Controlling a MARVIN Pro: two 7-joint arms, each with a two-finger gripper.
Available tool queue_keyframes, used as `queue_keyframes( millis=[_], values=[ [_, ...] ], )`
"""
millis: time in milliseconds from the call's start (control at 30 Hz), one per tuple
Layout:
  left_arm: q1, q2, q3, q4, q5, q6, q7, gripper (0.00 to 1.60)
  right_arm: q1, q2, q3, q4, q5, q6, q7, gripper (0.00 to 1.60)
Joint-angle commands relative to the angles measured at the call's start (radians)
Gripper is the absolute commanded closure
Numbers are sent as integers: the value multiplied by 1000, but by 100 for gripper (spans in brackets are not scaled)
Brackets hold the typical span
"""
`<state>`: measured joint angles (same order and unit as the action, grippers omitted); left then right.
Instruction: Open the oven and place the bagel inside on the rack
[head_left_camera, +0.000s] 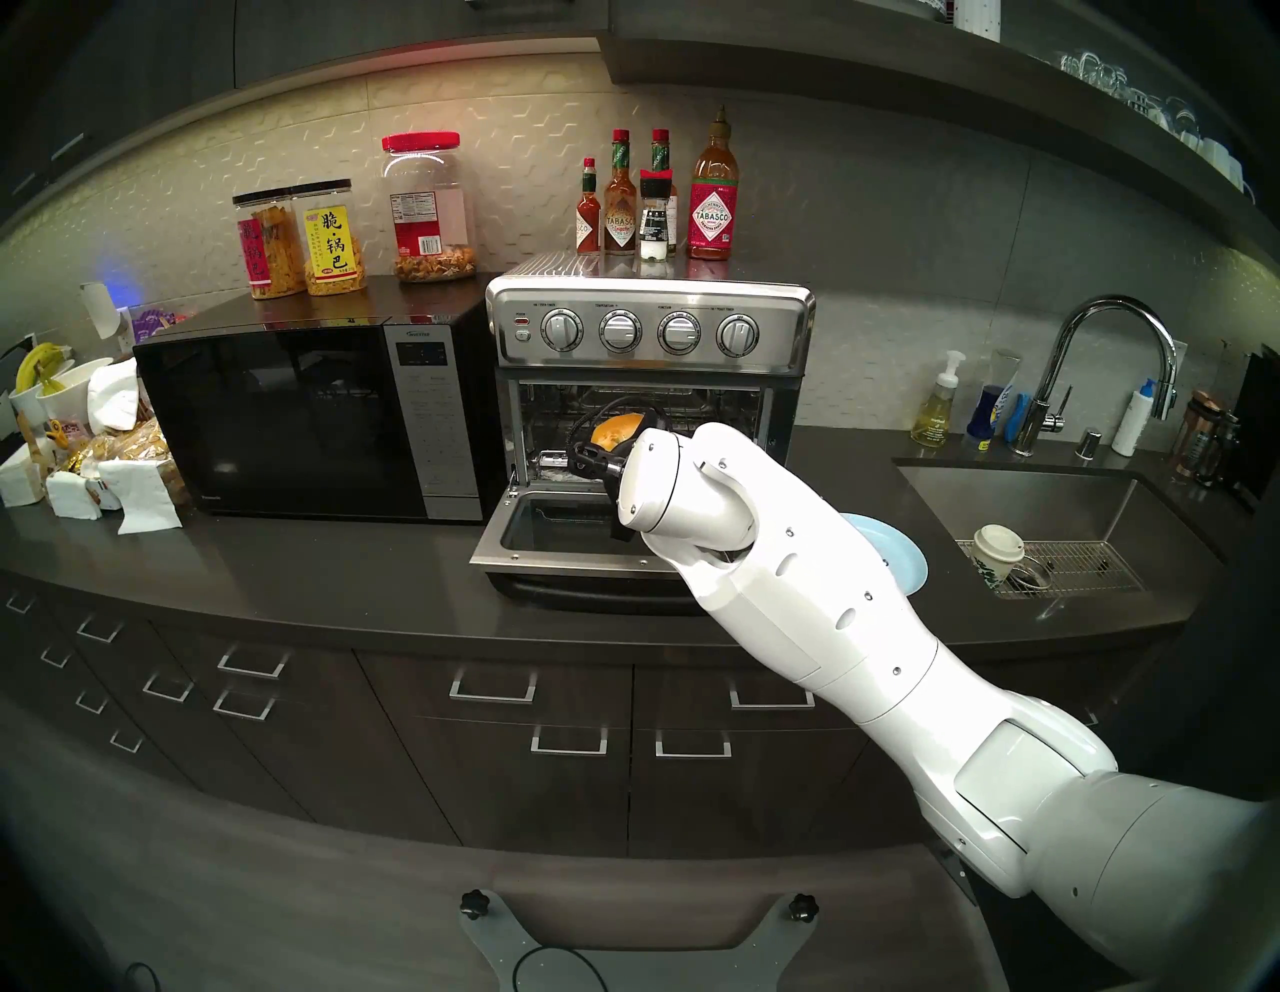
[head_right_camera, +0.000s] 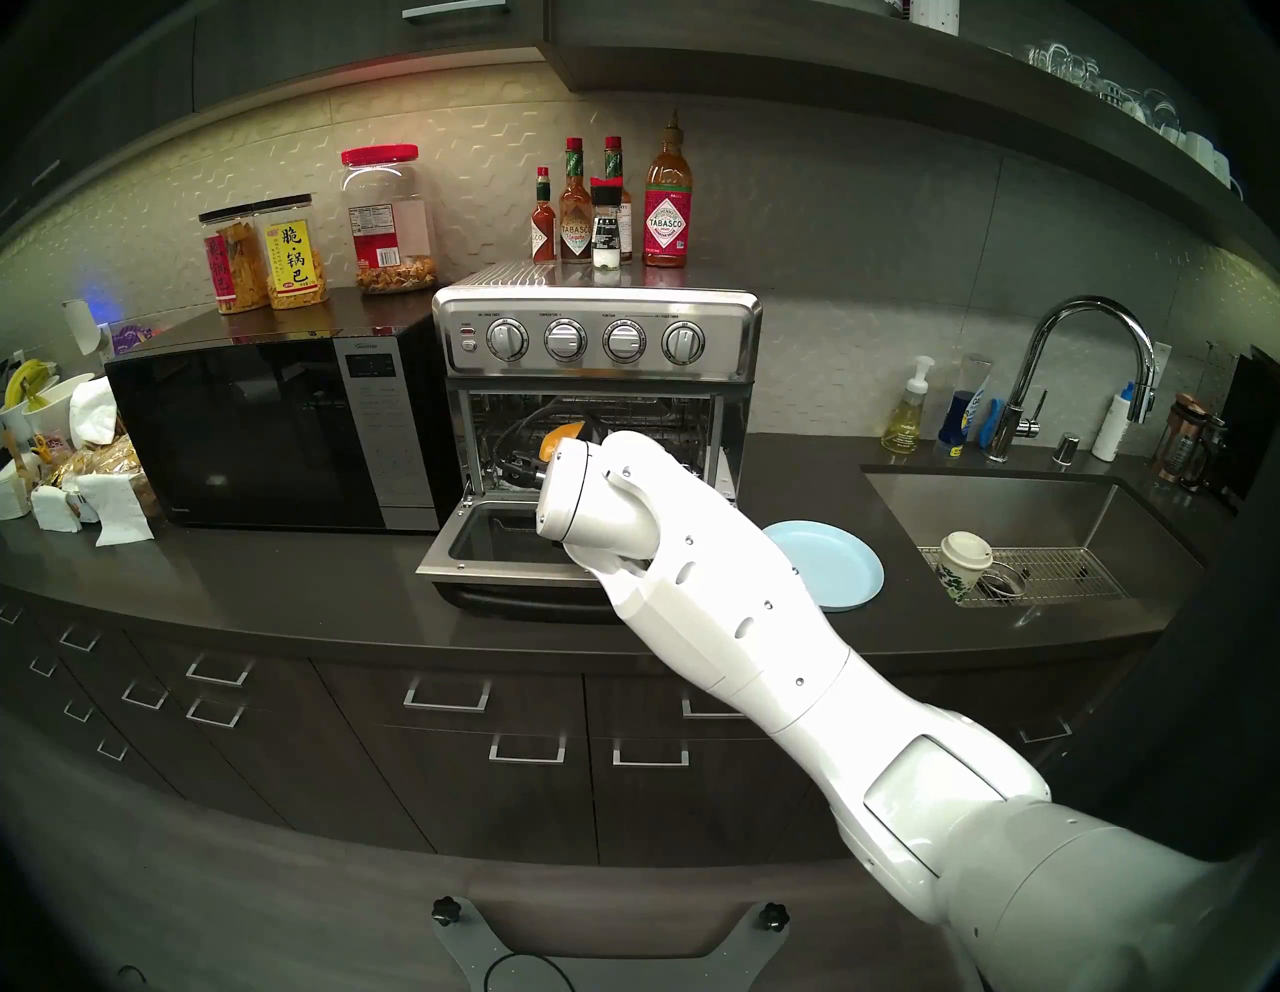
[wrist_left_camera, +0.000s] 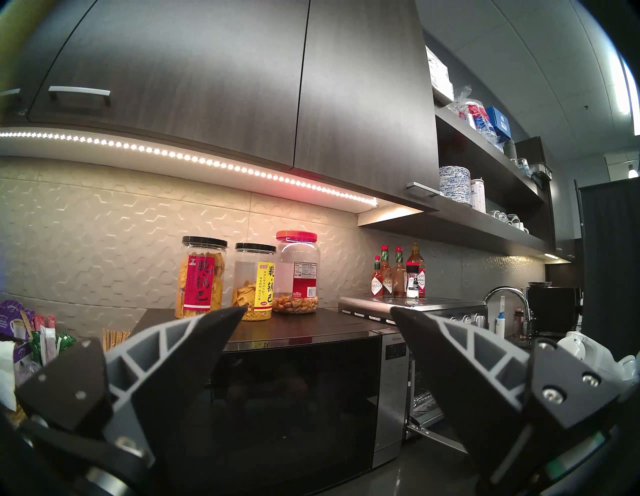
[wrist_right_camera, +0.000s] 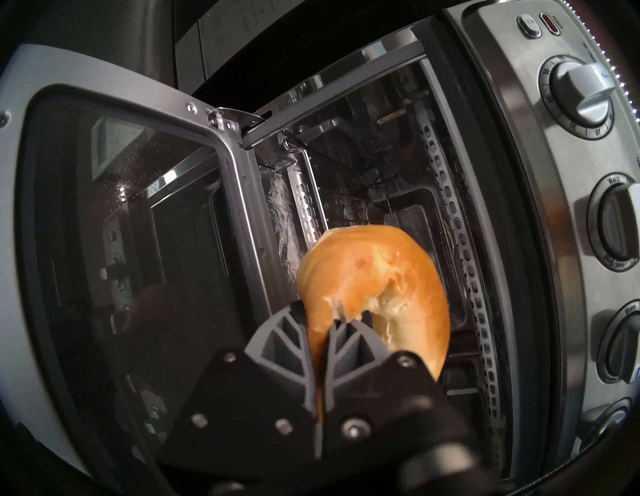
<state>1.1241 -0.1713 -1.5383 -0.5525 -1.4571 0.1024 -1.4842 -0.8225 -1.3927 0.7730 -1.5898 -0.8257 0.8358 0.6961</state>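
We note the right gripper (wrist_right_camera: 332, 320) clamped on the bagel (wrist_right_camera: 374, 277) at the oven (head_left_camera: 651, 332) mouth over the lowered door (head_left_camera: 547, 540), microwave (head_left_camera: 305, 415) beside, wrist hiding the rack; left gripper (wrist_left_camera: 318, 318) gapes.

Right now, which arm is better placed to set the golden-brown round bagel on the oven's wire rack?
Right. The right gripper holds the bagel at the open steel oven; the left gripper is empty beside the black microwave.

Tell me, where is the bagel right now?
The bagel is pinched in the right gripper, held at the mouth of the open oven above its dropped door, with the microwave to the left.
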Motion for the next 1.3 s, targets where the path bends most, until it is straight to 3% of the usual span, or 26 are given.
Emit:
queue_keyframes(
  millis=[0,267,600,800,1267],
  values=[
    [-23,9,-1,-2,2,2,1,0,28,-25,3,0,-19,0,-34,160],
    [-34,7,4,2,8,4,1,0,34,-38,15,34,-17,-18,-44,160],
    [-38,6,5,3,12,4,1,0,68,-41,20,36,-19,-8,-2,160],
    [-40,5,5,3,14,5,1,0,109,-36,23,43,-24,-9,46,160],
    [-45,4,5,5,19,6,1,0,203,15,4,-9,-55,-12,249,160]
  ],
)
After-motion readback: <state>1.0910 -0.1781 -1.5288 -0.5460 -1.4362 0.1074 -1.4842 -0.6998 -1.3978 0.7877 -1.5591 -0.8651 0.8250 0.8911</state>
